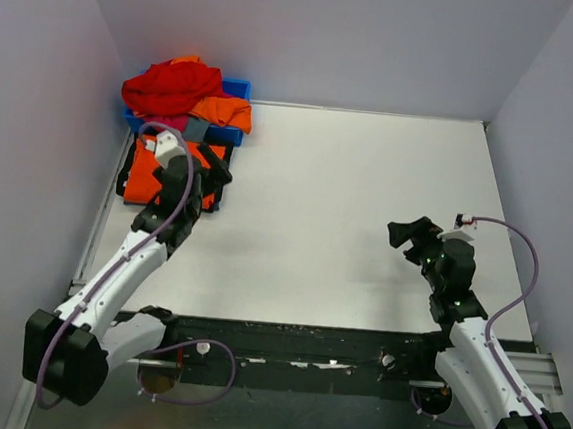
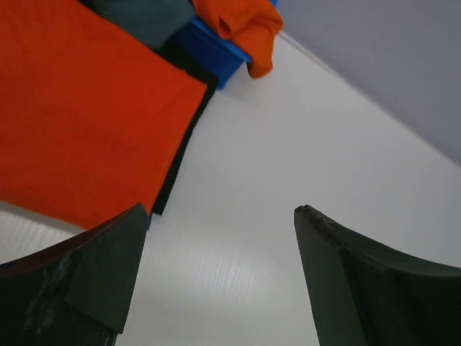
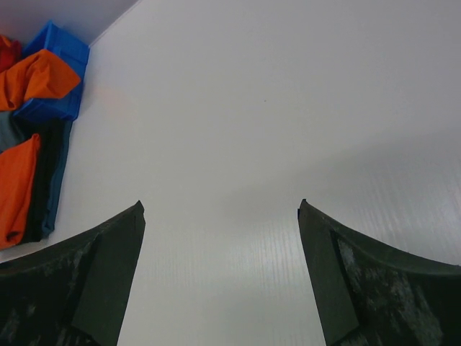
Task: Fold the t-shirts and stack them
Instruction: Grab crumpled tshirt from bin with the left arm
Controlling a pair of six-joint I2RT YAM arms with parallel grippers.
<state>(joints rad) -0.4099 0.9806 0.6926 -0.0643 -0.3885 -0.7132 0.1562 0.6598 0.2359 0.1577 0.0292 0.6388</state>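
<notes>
Your left claw has its 2 fingers spread apart with nothing between them. It hangs over the bare white desk, just beside the near corner of a flat, folded bright orange cloth t-shirt. That shirt lies squared off at the far left of the desk, on top of dark folded cloth layers whose edges show along its side. I judge those layers to be other folded shirts, one black and one dark blue. Your right claw is likewise spread wide and holds nothing, hovering over bare desk on the right, well apart from all the cloth.

Just beyond the stack sits a blue plastic bin. It carries a heap of unfolded shirts:
- a crumpled bright red t-shirt on top
- a second orange t-shirt draped over the rim
- below them, a strip of magenta-pink cloth and a patch of grey cloth

As I read it, the stack is started: 1 orange shirt is plainly folded and placed, with at least 2 more under it. At least 2 shirts, the red and the loose orange, wait to be folded, and the pink and grey pieces suggest as many as 4. By that count you are about halfway. With both claws free, the next step looks like drawing a shirt out of the bin onto the open middle of the desk.
</notes>
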